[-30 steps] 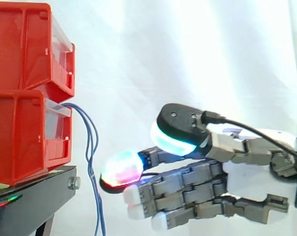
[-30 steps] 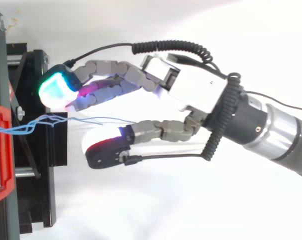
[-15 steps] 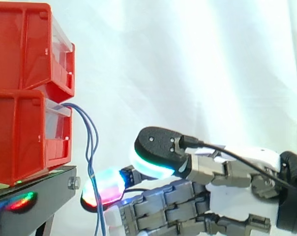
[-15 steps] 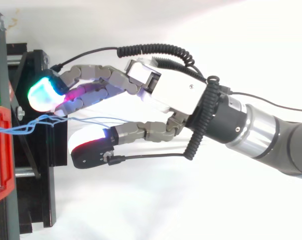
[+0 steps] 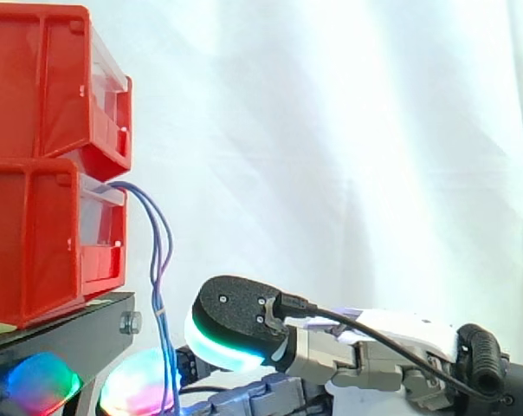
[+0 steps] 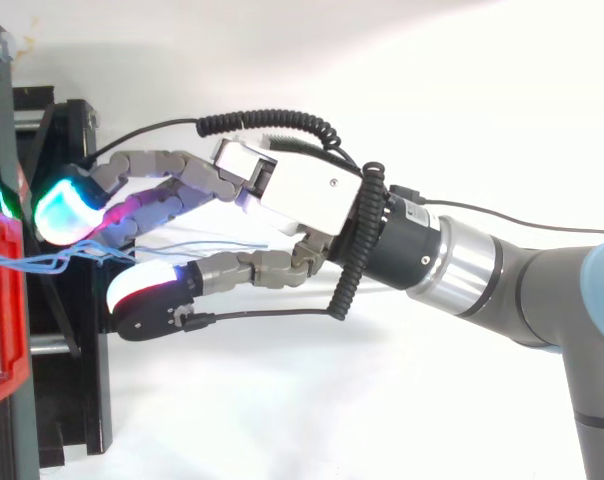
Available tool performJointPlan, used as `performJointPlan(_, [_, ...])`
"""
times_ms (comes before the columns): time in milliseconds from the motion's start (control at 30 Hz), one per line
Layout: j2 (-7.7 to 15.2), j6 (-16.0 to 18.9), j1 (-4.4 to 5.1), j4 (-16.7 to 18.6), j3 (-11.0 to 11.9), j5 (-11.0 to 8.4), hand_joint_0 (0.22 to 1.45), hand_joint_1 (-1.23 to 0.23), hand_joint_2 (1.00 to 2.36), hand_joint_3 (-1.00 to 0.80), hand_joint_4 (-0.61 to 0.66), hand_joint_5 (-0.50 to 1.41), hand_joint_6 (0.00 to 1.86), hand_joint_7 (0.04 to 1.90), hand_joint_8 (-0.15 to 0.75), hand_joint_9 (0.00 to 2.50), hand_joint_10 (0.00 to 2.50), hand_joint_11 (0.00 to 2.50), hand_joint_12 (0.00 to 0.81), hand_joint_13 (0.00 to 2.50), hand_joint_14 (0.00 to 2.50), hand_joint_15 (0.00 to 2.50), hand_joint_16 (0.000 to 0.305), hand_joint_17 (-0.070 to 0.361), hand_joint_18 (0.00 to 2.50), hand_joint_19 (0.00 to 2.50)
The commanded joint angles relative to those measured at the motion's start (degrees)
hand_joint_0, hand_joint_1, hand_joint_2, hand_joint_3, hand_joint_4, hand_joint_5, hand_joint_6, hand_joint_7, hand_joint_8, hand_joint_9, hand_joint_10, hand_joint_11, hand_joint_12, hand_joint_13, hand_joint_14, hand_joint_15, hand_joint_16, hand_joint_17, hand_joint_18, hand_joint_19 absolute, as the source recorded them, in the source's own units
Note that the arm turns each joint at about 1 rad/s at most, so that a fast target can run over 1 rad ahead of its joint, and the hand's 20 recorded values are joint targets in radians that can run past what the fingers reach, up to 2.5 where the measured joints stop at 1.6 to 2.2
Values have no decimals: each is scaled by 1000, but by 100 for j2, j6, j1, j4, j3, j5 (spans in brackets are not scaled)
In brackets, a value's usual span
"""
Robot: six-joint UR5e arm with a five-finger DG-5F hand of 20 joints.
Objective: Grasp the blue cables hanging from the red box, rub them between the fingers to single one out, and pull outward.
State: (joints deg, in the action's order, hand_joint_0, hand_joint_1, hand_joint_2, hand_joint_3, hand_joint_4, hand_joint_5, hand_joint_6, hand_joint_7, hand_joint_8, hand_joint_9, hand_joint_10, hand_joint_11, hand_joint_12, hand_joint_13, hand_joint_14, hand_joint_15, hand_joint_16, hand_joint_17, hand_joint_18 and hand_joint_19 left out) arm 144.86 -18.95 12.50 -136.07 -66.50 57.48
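Blue and thin, the cables (image 5: pixel 162 260) come out of the front of the lower red bin (image 5: pixel 36 238) and hang down past the edge of the black stand (image 5: pixel 62 342) that carries it. An upper red bin (image 5: pixel 36 87) sits stacked on the first, and a white curtain (image 5: pixel 348 130) hangs behind.

In the side view the robot hand (image 6: pixel 302 190) reaches in low from the right, below the level of the bins. Its thumb (image 5: pixel 235 322) shows a black back and a pad glowing green and white. From above, the fingers (image 6: pixel 167 162) reach in a bent arch toward the stand. One fingertip (image 6: pixel 62 208) glows cyan over the stand's edge, and the thumb lies apart from the fingers on the other side. The cables run from the bin out through the gap between fingers and thumb, so the robot hand is open around them, not clamped. Whether any pad touches a strand I cannot tell. The grey arm (image 6: pixel 542 290) comes in from the right edge of the top view.
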Motion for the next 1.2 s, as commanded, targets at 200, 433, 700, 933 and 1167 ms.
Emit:
performJointPlan(200, [-1,243,33,-95,-4,167,580,-648,1002,-473,257,-98,504,948,233,936,6,151,303,737,21,408,46,105,589,578])
performJointPlan(433, [-1,401,33,-86,-4,273,590,-650,1003,-463,265,-96,504,999,233,1002,10,242,302,817,24,492,46,104,607,594])
performJointPlan(700, [-221,770,42,-561,-4,466,602,-652,1005,-448,273,-89,504,1065,234,1064,14,315,300,908,25,554,46,103,639,603])
performJointPlan(933, [-388,770,42,-1220,-4,580,610,-651,1005,-436,273,-86,504,1086,235,1103,14,350,300,938,27,582,46,103,643,605])
performJointPlan(1167, [-458,1042,15,-1659,-13,730,615,-656,1005,-429,268,-81,504,1137,238,1117,16,362,301,943,28,585,46,103,649,612])
